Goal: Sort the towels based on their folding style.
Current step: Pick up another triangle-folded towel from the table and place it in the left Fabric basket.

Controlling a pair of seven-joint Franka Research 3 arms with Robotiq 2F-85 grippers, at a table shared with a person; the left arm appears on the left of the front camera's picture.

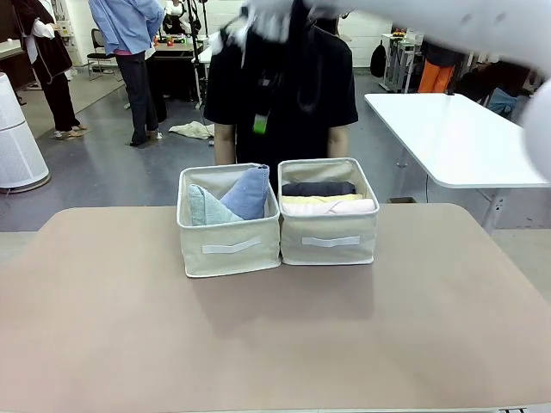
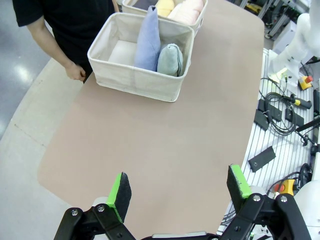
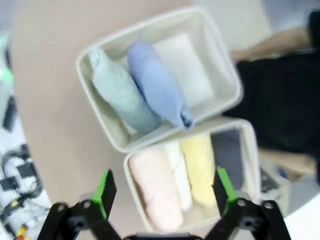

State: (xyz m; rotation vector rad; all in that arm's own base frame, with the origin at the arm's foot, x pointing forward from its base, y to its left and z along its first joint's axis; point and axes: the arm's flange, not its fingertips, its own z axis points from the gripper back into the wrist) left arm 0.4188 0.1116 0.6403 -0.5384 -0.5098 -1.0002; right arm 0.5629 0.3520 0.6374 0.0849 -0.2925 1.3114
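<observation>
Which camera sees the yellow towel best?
The right wrist view: it looks straight down on the whole yellow towel, though blurry. The front view shows only a thin strip above the bin's rim; the left wrist view catches just its end.

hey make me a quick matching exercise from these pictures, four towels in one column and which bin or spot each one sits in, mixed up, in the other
Towels:
1. periwinkle-blue towel
2. pale mint towel
3. dark grey towel
4. pink towel

Places:
A. right bin, nearest the person
B. left bin, leaning, tip up
C. right bin, nearest the robot
D. left bin, at the outer left side

Pairs: 1-B, 2-D, 3-A, 4-C
</observation>
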